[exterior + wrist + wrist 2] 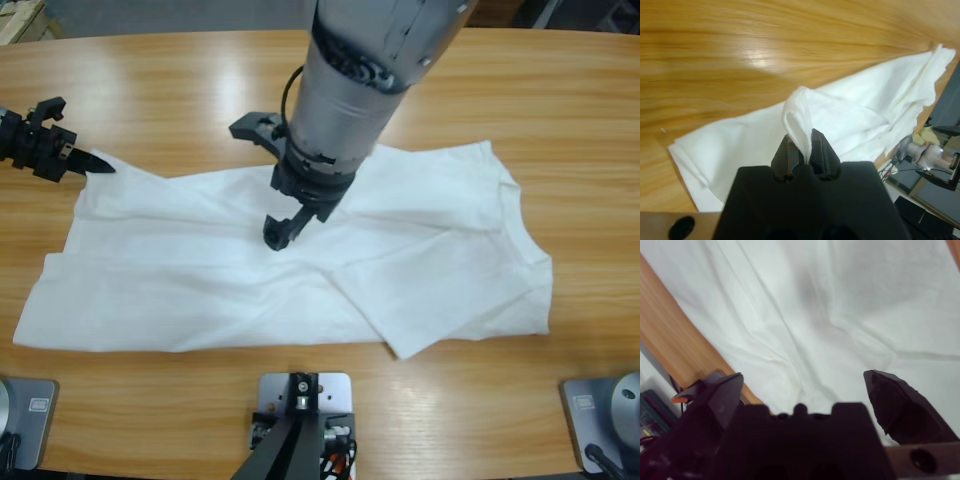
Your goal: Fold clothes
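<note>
— Where's the T-shirt [300, 270]?
— Spread on the wooden table [560, 130]. My left gripper [801, 147] pinches a fold of its edge; my right gripper [805, 390] hangs over its middle, jaws spread.
— Any writing?
— None readable.

No legible text anywhere (labels too blurred).

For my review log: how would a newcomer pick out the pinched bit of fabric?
Find the white T-shirt on the wooden table. At its far-left upper corner, the left gripper pinches a small fold, the only fabric lifted.
</note>
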Motion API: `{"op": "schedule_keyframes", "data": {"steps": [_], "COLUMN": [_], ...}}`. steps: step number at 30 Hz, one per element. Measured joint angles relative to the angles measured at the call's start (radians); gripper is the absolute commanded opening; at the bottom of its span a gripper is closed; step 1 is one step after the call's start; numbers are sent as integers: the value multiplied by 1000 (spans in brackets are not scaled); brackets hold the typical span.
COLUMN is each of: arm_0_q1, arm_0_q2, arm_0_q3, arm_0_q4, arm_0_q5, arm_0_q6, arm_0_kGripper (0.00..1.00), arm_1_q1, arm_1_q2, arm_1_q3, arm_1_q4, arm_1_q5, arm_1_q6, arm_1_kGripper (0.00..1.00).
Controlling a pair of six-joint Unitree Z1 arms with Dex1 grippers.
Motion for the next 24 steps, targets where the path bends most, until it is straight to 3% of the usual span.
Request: {"op": "schedule_keyframes", "data": {"steps": [14, 24], "arm_0_q1": [-1, 5], "arm_0_q2": [-69, 110], "arm_0_q3": [-27, -188], "arm_0_q4": [196, 479], "arm_0_q5": [0, 92], "arm_0_q6": [-75, 8], "arm_0_kGripper": [0, 0], "arm_1_q1": [0, 0], "arm_1_q2": [-111, -264], "arm_1_q3": [74, 202], "arm_1_q4": [9, 15], "arm_1_q5": [-5, -31], "arm_1_q6": [16, 47], "arm_1_kGripper": [1000, 1000]}}
